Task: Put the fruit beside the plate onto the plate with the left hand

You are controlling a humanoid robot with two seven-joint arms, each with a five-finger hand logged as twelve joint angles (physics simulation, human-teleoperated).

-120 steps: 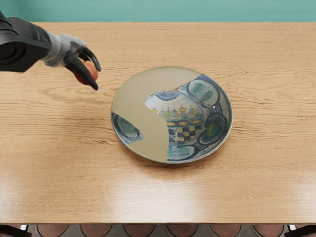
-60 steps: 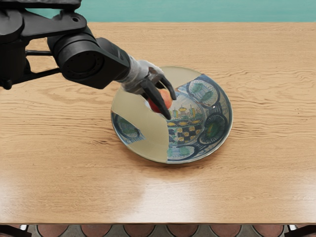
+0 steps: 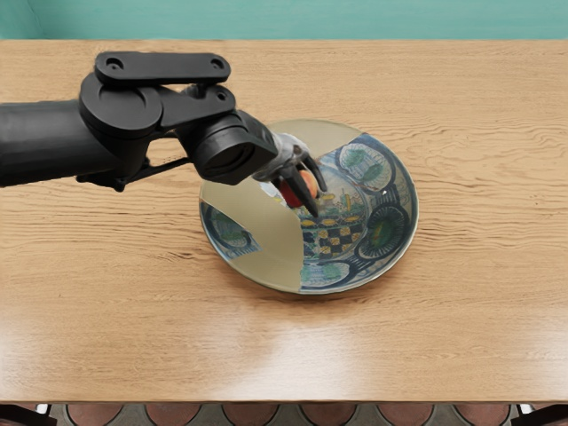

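Your left hand (image 3: 293,177) is over the plate's (image 3: 406,213) centre, arm reaching across its left rim. Fingers (image 3: 308,201) are clamped round the red-orange fruit (image 3: 307,185). Cannot tell whether the fruit touches the plate. Judgement: the closed grip stops it rolling until you lower and release.

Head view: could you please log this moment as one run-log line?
left hand: shut on fruit | fruit: over plate, not released | right hand: not in view
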